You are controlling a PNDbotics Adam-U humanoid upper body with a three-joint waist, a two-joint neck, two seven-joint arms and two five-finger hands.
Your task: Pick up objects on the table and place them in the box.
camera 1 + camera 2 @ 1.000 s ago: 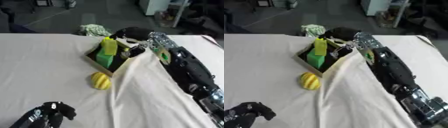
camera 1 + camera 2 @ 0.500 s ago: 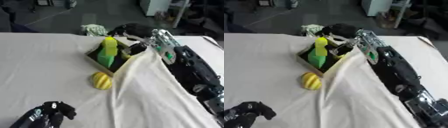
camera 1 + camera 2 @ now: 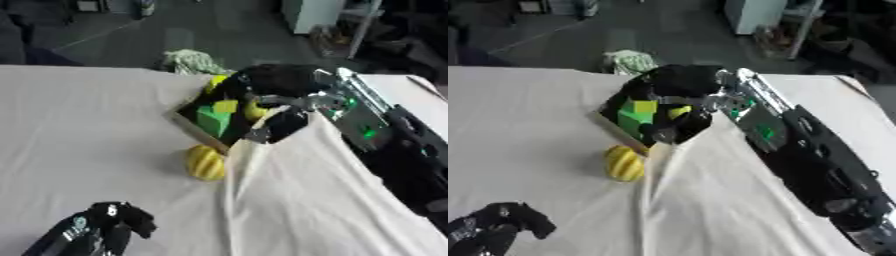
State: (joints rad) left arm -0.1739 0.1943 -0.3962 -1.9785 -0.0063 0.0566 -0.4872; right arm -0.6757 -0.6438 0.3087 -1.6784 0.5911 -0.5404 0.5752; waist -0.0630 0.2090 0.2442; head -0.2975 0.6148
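A lab or workshop: a table (image 3: 79, 115) draped in white cloth stands on a grey concrete floor (image 3: 166, 35), with a white cabinet (image 3: 311, 12) behind.

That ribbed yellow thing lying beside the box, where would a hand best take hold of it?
Probably across its rounded middle, coming from above. The yellow ribbed thing lies on its side on the cloth, near the box, and has no handle or stem showing. Fingers and thumb could close over its two long flanks, with open cloth to its left.
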